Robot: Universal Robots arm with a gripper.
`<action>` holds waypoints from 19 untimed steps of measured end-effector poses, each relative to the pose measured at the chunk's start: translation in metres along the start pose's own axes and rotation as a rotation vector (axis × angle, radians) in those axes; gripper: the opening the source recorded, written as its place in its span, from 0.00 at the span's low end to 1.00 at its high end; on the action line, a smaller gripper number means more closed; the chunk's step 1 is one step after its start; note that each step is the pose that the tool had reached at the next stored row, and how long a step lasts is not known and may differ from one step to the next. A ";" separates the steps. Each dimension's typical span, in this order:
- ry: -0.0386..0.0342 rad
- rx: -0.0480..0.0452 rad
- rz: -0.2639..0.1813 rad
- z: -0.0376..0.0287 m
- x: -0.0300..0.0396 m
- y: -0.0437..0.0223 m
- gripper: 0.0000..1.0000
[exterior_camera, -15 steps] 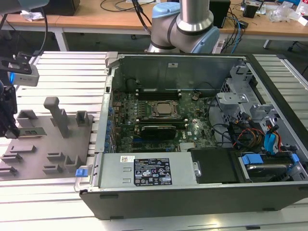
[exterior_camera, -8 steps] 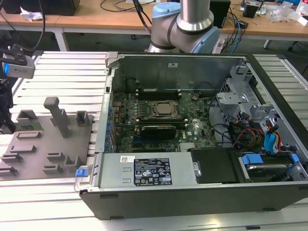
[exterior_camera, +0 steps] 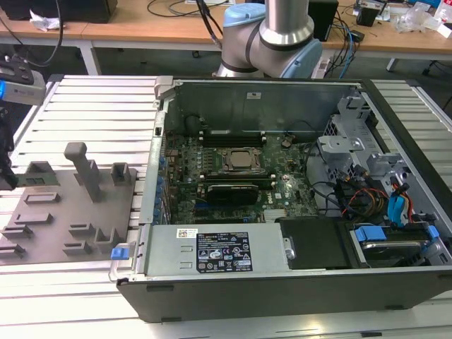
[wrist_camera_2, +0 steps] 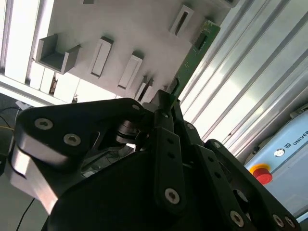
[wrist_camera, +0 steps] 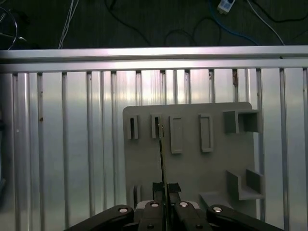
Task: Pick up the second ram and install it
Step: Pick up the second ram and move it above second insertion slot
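Observation:
The second ram [wrist_camera_2: 195, 53] is a narrow green board stick, and my gripper [wrist_camera_2: 166, 103] is shut on its near end. In the first wrist view the ram [wrist_camera: 162, 154] shows edge-on as a thin line running out from between the fingertips of the gripper [wrist_camera: 165, 190]. It hangs over the grey fixture tray [wrist_camera: 202, 168], its far end near a slot in the tray's far row. I cannot tell whether it touches the tray. In the exterior view the arm's wrist end [exterior_camera: 7, 148] stands at the left edge, above the tray [exterior_camera: 63, 212].
The open computer case [exterior_camera: 282, 282] lies to the exterior view's right of the tray on a ribbed aluminium table [exterior_camera: 92, 106]. Inside are the motherboard's processor socket [exterior_camera: 240, 160], black memory slots [exterior_camera: 229, 135], cables and drive bays [exterior_camera: 381, 191]. The arm's base [exterior_camera: 272, 42] stands behind the case.

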State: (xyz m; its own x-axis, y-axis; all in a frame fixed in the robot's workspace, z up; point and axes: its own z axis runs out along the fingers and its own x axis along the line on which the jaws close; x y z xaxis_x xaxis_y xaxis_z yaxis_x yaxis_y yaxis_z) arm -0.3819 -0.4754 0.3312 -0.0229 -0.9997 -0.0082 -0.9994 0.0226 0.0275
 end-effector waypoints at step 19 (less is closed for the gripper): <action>0.0009 0.0000 0.000 -0.0658 -0.0136 0.0021 0.14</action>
State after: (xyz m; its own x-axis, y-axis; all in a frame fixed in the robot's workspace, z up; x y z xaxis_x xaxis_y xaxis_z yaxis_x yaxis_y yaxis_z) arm -0.3819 -0.4623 0.3971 -0.0229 -0.9997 -0.0073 -0.9994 0.0227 0.0275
